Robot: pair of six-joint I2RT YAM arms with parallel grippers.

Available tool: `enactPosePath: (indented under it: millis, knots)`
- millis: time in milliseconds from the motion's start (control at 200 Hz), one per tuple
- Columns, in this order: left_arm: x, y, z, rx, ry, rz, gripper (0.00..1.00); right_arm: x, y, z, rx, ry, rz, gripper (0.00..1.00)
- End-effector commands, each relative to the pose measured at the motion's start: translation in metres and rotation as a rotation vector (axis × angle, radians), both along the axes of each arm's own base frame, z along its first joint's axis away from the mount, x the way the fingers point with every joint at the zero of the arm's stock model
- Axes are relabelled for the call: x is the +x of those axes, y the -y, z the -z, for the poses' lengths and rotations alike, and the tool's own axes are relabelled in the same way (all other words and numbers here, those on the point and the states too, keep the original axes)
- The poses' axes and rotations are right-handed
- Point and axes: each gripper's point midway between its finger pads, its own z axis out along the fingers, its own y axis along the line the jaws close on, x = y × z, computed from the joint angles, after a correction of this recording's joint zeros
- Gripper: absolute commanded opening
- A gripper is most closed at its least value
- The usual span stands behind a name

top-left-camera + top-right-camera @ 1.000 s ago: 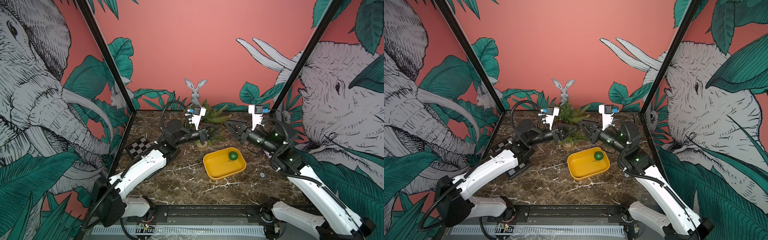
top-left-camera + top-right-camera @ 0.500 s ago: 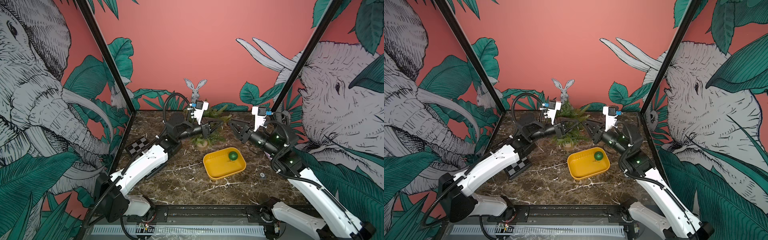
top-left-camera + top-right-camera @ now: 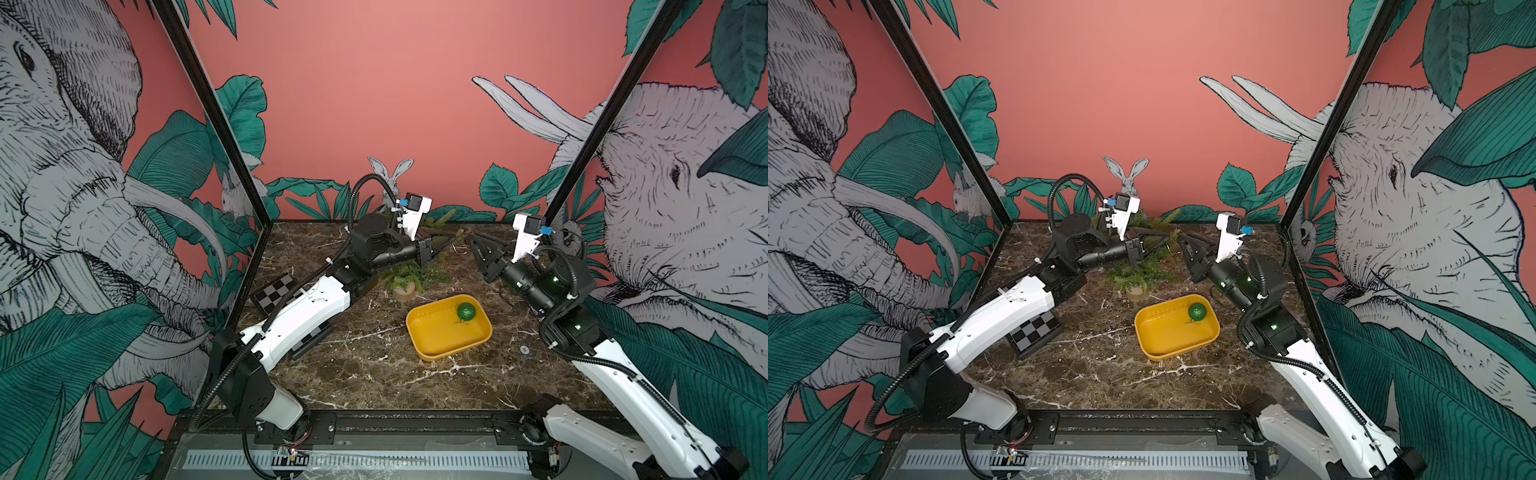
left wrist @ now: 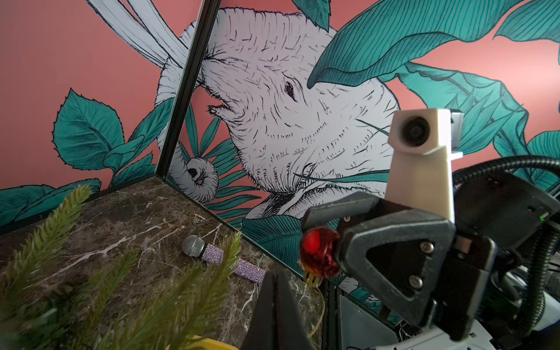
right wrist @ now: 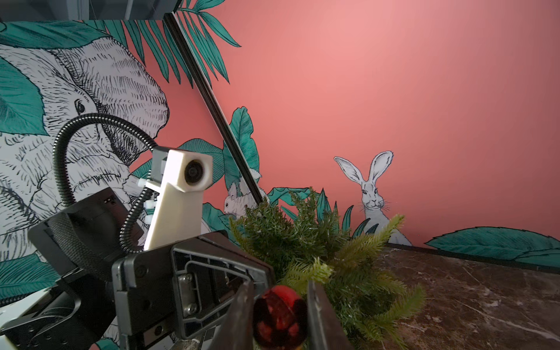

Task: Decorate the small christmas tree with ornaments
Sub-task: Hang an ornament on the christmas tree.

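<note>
Right gripper (image 5: pixel 280 303): clamped across the body of a dark-red ball (image 5: pixel 280 316). The left wrist view shows the ball's gold cap (image 4: pixel 311 277) hanging clear under the fingers. It is likely gripped by the body so the hook end is free to catch a branch.

Small christmas tree (image 3: pixel 409 274): upright on its wooden base at the far middle of the table, about 11 o'clock from the yellow tray (image 3: pixel 419 347). The held ball sits at 3 o'clock of the tree's upper branches, just beside the needles. It is not yet hung, as far as I can tell.

Left gripper (image 3: pixel 451 239): fingers pressed together, reaching into the crown from 9 o'clock, tip to tip with the right one. Cannot tell whether a twig is nipped between them. It is probably there to steady or spread a branch.

Green glitter ball (image 3: pixel 466 311): loose in the tray's 1 o'clock corner, waiting its turn.

Second red ball: not found in any view.
</note>
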Motion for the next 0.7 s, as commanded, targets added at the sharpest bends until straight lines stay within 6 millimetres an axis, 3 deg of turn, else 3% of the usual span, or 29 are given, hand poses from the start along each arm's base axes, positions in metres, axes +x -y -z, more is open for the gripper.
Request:
enactPosePath:
  millis: [0, 400, 585, 695]
  knots:
    - [-0.001, -0.002, -0.023, -0.031, 0.054, -0.016, 0.00, 0.000, 0.011, -0.022, 0.035, 0.105, 0.051, 0.25]
    - [0.004, 0.003, -0.029, -0.031, 0.060, -0.015, 0.00, 0.006, 0.010, -0.034, 0.071, 0.143, 0.044, 0.26]
    - [0.002, -0.003, -0.026, -0.026, 0.062, -0.034, 0.15, -0.006, 0.004, -0.047, 0.104, 0.151, -0.038, 0.26]
    - [0.001, -0.008, -0.027, -0.023, 0.071, -0.055, 0.19, -0.011, 0.001, -0.054, 0.129, 0.156, -0.075, 0.26]
